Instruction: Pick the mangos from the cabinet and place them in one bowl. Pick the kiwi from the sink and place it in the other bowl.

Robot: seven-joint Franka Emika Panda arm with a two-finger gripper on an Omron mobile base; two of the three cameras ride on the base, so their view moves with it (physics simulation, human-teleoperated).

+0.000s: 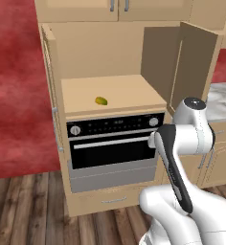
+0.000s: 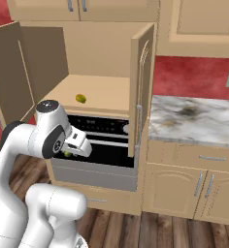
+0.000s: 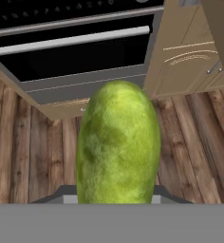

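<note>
The long green mango [image 3: 117, 147] fills the middle of the hand view, held over the wooden floor with my gripper [image 3: 116, 195] shut on it. In the right base view a sliver of this mango [image 2: 67, 154] shows under the gripper [image 2: 72, 151], low in front of the oven. The cabinet [image 1: 115, 88] stands open, both doors swung out. On its tan shelf lies the yellow-green mango [image 1: 101, 101] [image 2: 80, 98], well above and behind my hand. The bowls, the kiwi and the sink are out of view.
A black built-in oven [image 1: 116, 141] with a steel handle sits under the shelf. The open right door [image 2: 141, 82] juts out beside my arm. A marble counter [image 2: 194, 118] over tan lower cabinets runs to the right.
</note>
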